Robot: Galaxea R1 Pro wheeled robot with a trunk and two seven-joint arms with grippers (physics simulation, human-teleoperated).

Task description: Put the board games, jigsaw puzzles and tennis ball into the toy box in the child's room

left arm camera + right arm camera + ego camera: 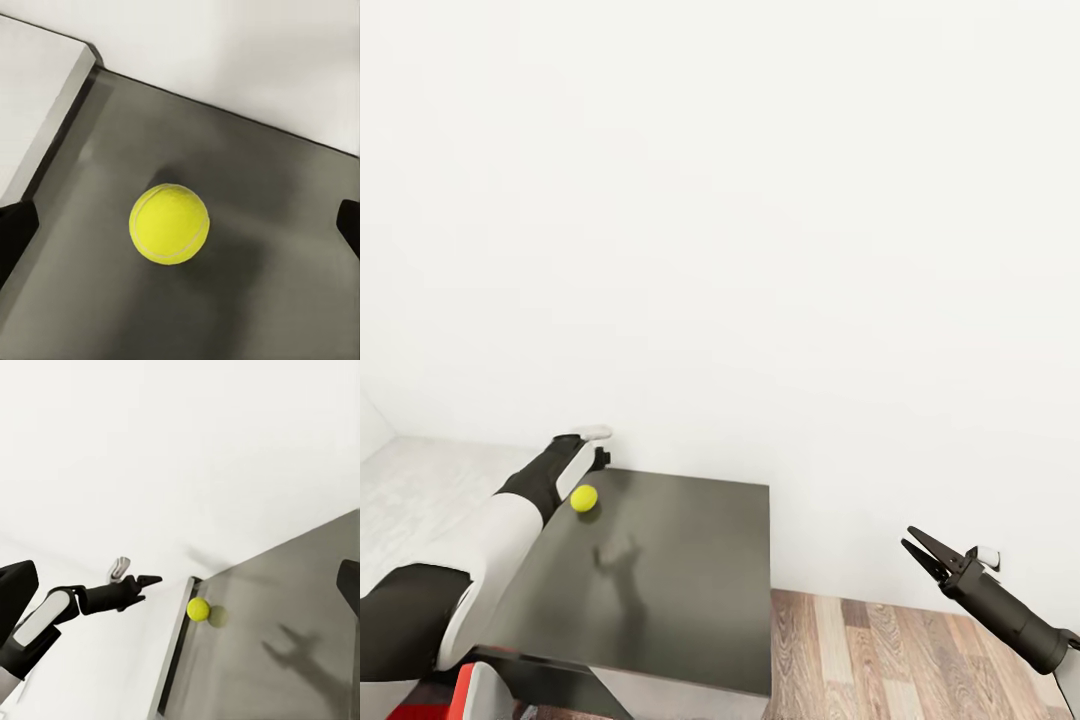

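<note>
Tennis ball [584,498] sits on the dark table [680,600], near its far left corner, below your left gripper [598,447]. That gripper is spread wide and holds nothing. Right gripper [916,547] hangs off to the table's side, parted, empty. Expect the ball light, fuzzy, springy, prone to roll. Straddle its widest middle, close evenly.

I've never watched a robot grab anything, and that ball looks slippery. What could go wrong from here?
The ball is round and lies loose on the smooth table, close to its left edge. A nudge from the open left gripper hovering above might roll it off onto the floor. If the jaws close off-centre, it could squirt out. I see no toy box here, so it would need carrying.
</note>
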